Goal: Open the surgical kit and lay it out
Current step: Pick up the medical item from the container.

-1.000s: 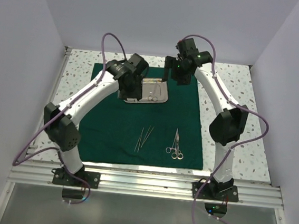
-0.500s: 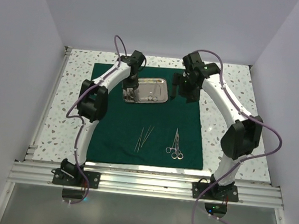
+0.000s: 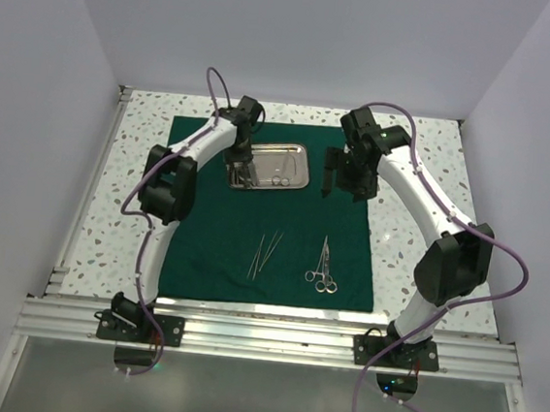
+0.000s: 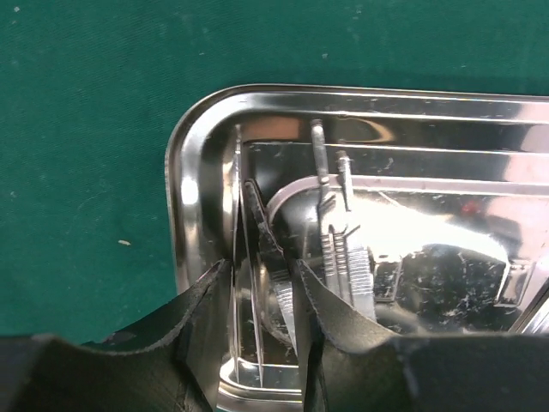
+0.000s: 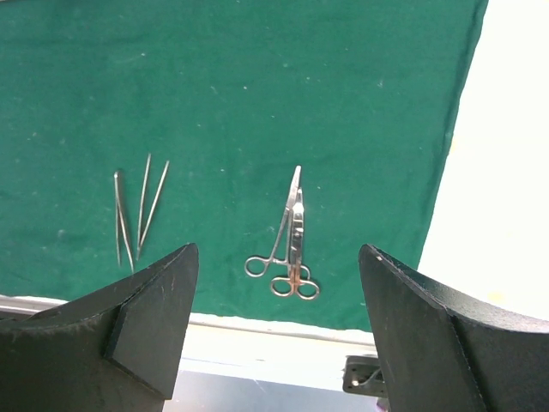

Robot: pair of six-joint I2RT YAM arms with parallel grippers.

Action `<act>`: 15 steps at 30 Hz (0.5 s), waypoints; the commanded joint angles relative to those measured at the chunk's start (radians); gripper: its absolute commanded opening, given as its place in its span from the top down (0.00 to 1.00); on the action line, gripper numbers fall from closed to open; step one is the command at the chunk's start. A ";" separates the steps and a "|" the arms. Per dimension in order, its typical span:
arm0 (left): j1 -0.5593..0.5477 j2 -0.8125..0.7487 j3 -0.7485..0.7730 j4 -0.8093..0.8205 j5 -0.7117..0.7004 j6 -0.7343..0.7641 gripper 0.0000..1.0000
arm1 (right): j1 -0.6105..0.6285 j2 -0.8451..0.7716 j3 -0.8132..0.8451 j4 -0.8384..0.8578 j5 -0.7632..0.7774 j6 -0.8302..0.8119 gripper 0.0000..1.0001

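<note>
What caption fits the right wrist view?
Right gripper, open, looks down on the green drape, where ring-handled scissors lie right of thin tweezers.

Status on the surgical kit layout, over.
Left gripper down in tray, straddling an instrument, grip unclear. Right gripper open, empty, above cloth. Scissors and thin probes laid out. Nothing blocking.

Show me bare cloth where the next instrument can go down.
Free: the cloth band between tray and probes; the strip left of the probes; the strip right of the scissors. Crowded: the tray, with the left gripper and instruments inside.
</note>
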 commanded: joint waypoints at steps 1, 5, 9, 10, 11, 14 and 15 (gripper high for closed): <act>0.040 -0.056 -0.085 0.063 0.001 0.011 0.64 | -0.002 -0.030 0.000 -0.022 0.015 -0.015 0.21; 0.053 -0.062 -0.145 0.104 0.038 0.021 0.72 | -0.002 -0.017 0.009 -0.033 0.016 -0.029 0.21; 0.054 -0.042 -0.179 0.132 0.077 0.022 0.86 | -0.002 -0.008 0.023 -0.044 0.024 -0.046 0.21; 0.054 -0.038 -0.185 0.136 0.092 0.021 0.89 | -0.002 -0.008 0.022 -0.047 0.027 -0.047 0.21; 0.056 -0.029 -0.196 0.144 0.098 0.018 0.98 | -0.003 -0.007 0.020 -0.051 0.027 -0.050 0.21; 0.056 -0.021 -0.204 0.150 0.115 0.011 1.00 | -0.002 -0.013 0.010 -0.056 0.033 -0.058 0.21; 0.056 -0.024 -0.204 0.152 0.117 0.010 1.00 | -0.002 -0.014 0.000 -0.055 0.033 -0.061 0.21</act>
